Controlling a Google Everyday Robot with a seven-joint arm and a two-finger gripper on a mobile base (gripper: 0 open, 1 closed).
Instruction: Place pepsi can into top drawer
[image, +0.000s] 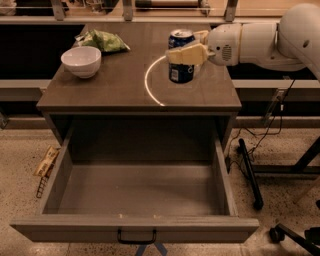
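Right now the biggest thing before me is the top drawer, pulled far out beneath the tabletop, its grey inside open to view and its small black handle at the near edge. My white arm reaches in from the right, over the right rear part of the tabletop. Toward the left rear sits a white bowl, with a green snack bag just behind it. The pepsi can is upright over the right rear of the tabletop, well behind the drawer's opening; I cannot tell whether its base touches the wood. My tool pinches the can around its middle, one beige finger across its front and the other behind it. A thin bright arc of light curves on the tabletop just left of the can.
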